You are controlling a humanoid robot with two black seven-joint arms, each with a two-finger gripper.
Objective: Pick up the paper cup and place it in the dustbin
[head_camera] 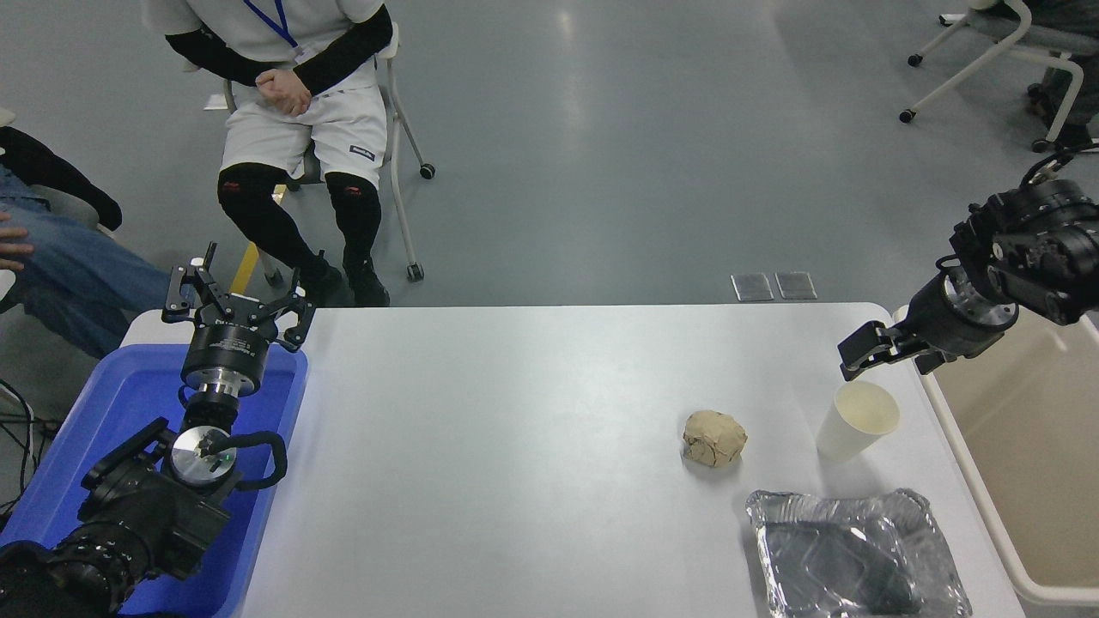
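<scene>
The white paper cup [856, 421] stands upright on the white table [515, 429], near its right edge. The beige dustbin [1030, 446] stands just right of the table. My right gripper [891, 354] is open and empty. It hovers just above and behind the cup, apart from it, near the dustbin's far left corner. My left gripper [236, 300] is open and parked at the lower left over the blue bin.
A crumpled tan paper ball [714, 439] lies left of the cup. A silver foil tray [859, 554] sits in front of the cup. A blue plastic bin [112, 403] stands at the table's left. People sit at the far left beyond the table.
</scene>
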